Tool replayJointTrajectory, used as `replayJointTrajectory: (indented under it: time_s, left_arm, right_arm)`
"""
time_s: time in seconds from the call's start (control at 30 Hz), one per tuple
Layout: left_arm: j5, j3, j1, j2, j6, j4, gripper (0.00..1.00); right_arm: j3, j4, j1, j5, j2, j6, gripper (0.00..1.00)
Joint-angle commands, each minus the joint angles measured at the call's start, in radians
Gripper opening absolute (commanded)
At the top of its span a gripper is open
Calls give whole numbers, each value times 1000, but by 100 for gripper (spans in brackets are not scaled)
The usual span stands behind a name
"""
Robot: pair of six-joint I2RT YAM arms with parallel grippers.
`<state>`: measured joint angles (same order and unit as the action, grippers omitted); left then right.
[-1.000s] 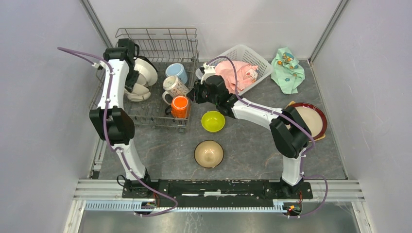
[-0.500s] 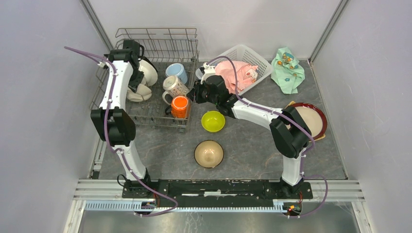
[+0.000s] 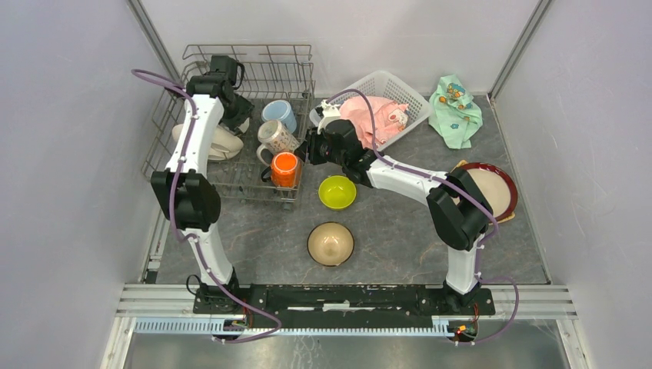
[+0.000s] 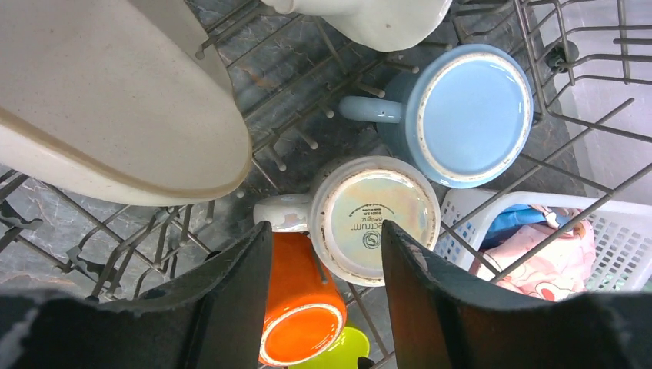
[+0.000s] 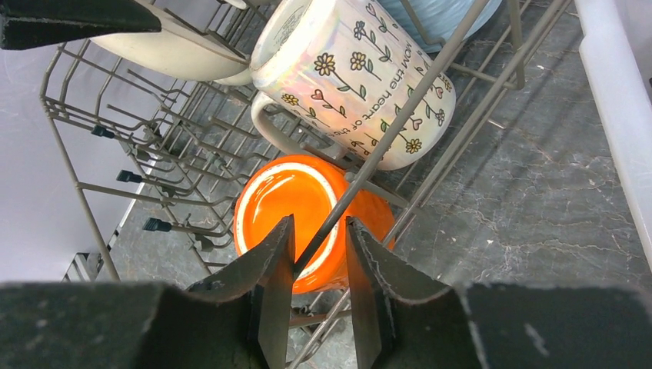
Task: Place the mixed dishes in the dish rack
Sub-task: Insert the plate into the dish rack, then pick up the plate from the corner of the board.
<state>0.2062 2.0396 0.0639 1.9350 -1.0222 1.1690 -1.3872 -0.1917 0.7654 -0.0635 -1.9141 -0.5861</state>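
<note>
The dish rack (image 3: 247, 51) stands at the back left. Inside it lie an orange mug (image 3: 284, 169), a white patterned mug (image 3: 275, 137) and a light-blue mug (image 3: 279, 114), with a cream plate (image 3: 206, 143) leaning to their left. My left gripper (image 3: 237, 105) hovers open above the mugs, holding nothing (image 4: 324, 231). My right gripper (image 5: 319, 227) is open astride a wire of the rack's right wall, just over the orange mug (image 5: 288, 204). A lime-green bowl (image 3: 337, 191) and a tan bowl (image 3: 330, 244) sit on the table. A red-rimmed plate (image 3: 490, 189) lies at the right.
A white lattice basket (image 3: 400, 86) holding a pink cloth (image 3: 371, 115) stands right behind the right gripper (image 3: 307, 146). A mint-green cloth (image 3: 455, 111) lies at the back right. The rack's tall wire walls (image 4: 584, 123) surround the left gripper.
My left arm rose and swung toward the mugs, away from the plates, its jaws widening. The right jaws opened slightly around the rack wire.
</note>
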Motion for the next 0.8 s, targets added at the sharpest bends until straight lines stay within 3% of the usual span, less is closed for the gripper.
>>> replayJointTrajectory:
  time_s: [0.0,0.17,0.2,0.23,0.43,0.53,0.63,0.77]
  left_arm:
    - [4,45,-6,-44,47,-38,61]
    - [38,118,-7,-56,64,-46,69]
    - [52,128,-7,-63,81,-61,90]
    - [68,134,-7,-74,105,-84,99]
    - [133,122,-10,-146,238,-215,100]
    - [152,76,-10,-191,350,-311,100]
    - [42,37,-2,-223,517,-412,100]
    - [6,18,34,-241,656,-435,100]
  right_arm:
    - [19,102,3,-18,-5,25,35]
    - [-52,169,1,-17,4,56,38]
    - [-65,183,0,-15,10,61,40]
    - [-82,189,1,-12,17,66,43]
    - [-108,303,1,3,93,94,70]
    - [-109,374,1,27,144,140,98]
    - [-157,492,1,29,183,221,98]
    - [-156,648,-2,27,261,286,98]
